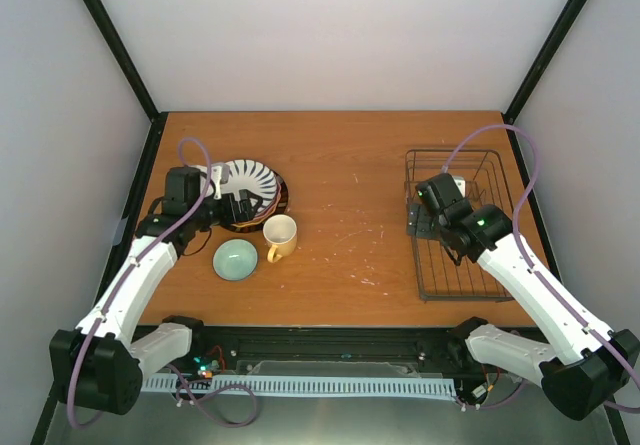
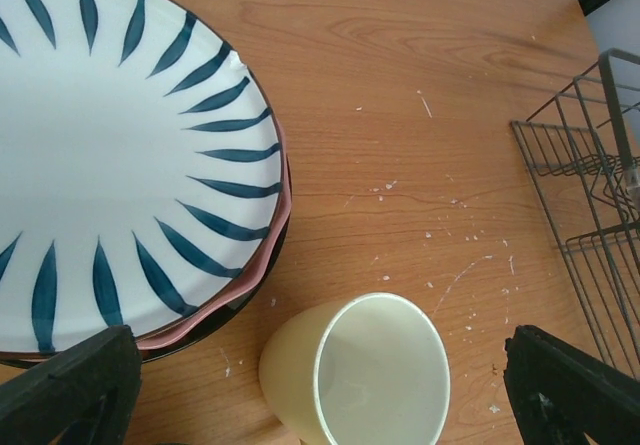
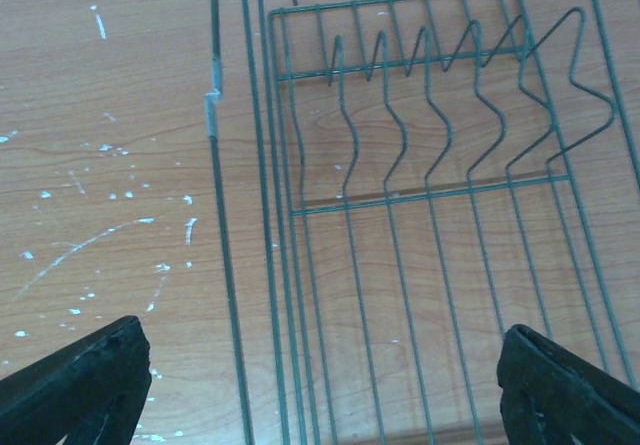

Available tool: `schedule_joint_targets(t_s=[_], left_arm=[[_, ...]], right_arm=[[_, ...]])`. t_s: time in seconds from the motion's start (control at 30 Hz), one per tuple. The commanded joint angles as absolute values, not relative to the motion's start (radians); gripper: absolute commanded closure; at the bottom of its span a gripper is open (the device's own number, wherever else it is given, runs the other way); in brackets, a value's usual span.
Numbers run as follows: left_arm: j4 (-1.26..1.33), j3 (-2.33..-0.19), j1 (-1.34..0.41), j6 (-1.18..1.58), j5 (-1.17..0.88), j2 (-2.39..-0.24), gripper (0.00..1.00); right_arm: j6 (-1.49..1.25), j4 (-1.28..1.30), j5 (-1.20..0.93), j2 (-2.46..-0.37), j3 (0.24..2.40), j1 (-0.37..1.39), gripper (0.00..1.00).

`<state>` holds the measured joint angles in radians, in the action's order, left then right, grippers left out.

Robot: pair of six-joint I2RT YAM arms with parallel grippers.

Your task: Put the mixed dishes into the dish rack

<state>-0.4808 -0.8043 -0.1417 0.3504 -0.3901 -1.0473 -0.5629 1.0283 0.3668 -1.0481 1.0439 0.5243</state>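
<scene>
Spread wide to grab, the left gripper (image 1: 238, 208) hangs by the striped plate (image 2: 110, 155) and mug (image 2: 370, 375) near the table's (image 1: 350, 195) left edge, while the right gripper (image 3: 320, 385), spread too, hangs over the dish rack (image 1: 460, 265).

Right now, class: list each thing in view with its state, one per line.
Left tool, open, holding nothing.
Right tool, open, holding nothing.
Dish rack, empty.
Striped plate, flat, on top.
Pink plate, flat, beneath it.
Dark-rimmed plate, flat, at the bottom.
Mug, upright, empty.
Bowl, upright, empty.
</scene>
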Motion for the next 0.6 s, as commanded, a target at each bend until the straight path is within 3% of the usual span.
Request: schedule_joint_targets(t_s=[0.0,0.2,0.33,0.57], left_arm=[[-0.502,-0.852,-0.133,0.326,-0.417,-1.013,0.0],[-0.493,-0.838,-0.133,0.33,-0.429,-1.012,0.0],[-0.485,-0.829,-0.133,0.33,-0.438,-1.011,0.0],[-0.464,-0.831,-0.133,0.334,-0.451,-1.023,0.0]], right_arm=[[-0.57,1.077,0.454,-1.019,1.033,0.529,0.09],[-0.58,1.112,0.456,-1.036,0.992,0.475,0.2],[-0.568,1.098,0.425,-1.068,0.979,0.423,0.58],[-0.526,1.038,0.272,-1.147,0.989,0.319,0.96]])
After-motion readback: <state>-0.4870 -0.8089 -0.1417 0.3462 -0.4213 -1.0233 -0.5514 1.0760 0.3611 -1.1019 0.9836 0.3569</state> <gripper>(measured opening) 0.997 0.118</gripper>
